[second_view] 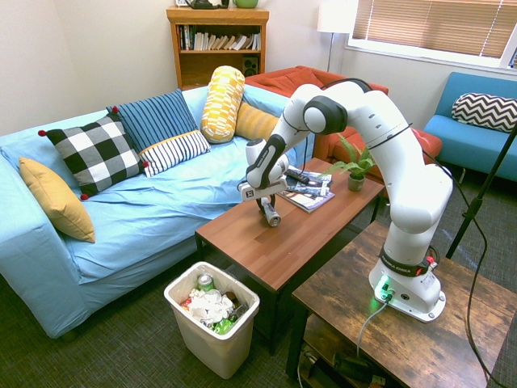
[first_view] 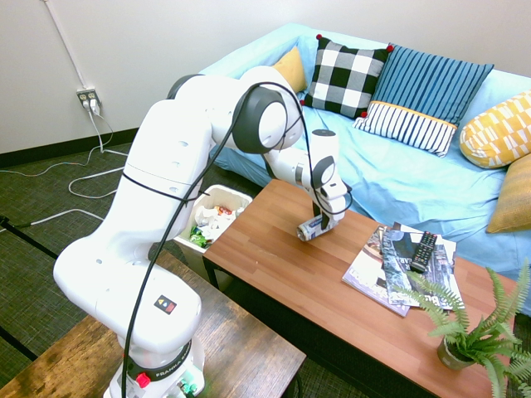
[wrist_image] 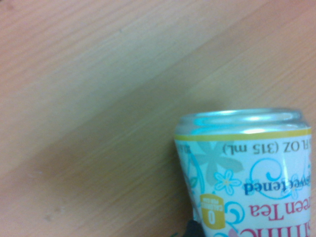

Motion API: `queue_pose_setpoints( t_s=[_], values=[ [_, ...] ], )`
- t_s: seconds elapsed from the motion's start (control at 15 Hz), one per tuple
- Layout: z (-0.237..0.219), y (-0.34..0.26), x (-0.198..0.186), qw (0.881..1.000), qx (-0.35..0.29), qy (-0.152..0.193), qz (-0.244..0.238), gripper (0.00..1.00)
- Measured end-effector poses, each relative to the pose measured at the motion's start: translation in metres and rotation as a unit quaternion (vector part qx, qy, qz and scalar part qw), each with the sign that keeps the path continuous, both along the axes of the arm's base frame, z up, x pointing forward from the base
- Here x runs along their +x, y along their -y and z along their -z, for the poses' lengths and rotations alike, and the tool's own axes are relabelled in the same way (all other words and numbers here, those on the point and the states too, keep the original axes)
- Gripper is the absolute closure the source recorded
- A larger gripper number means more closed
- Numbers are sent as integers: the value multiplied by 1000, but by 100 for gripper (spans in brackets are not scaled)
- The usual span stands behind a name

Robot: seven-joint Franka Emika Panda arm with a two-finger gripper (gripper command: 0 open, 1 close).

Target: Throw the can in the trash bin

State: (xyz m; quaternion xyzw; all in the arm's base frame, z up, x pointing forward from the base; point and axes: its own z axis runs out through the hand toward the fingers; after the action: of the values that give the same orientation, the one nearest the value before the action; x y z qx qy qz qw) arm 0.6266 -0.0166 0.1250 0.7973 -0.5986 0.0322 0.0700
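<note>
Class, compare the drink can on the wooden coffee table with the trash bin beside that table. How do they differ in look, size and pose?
The can is small; the bin is far larger.
The can lies on its side on the tabletop, while the bin stands upright on the floor.
The can is shiny metal with printed patterns; the bin is plain cream-white.
Both are containers.

The wrist view's bottom edge is cutting off the green tea can (wrist_image: 247, 177). The fern (first_view: 477, 340) is running past the first exterior view's right edge.
</note>
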Motion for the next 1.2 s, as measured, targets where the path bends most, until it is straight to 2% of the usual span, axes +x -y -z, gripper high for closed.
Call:
queue_pose_setpoints(
  t_s=[0.2, 0.33, 0.4, 0.53, 0.67, 0.8, 1.0, 1.07, 1.2],
  values=[
    [-65, -75, 9, 998, -12, 27, -61, 100],
    [-95, -169, -8, 992, -31, 33, -115, 100],
    [-96, -216, -24, 989, -39, 31, -139, 100],
    [-75, -293, -62, 982, -55, 18, -182, 100],
    [-38, -341, -98, 975, -71, 3, -212, 100],
    [-4, -368, -120, 969, -85, -8, -230, 100],
    [24, -398, -137, 964, -94, -13, -247, 100],
    [31, -406, -142, 963, -96, -15, -251, 0],
    [45, -418, -148, 962, -100, -17, -255, 0]
  ],
)
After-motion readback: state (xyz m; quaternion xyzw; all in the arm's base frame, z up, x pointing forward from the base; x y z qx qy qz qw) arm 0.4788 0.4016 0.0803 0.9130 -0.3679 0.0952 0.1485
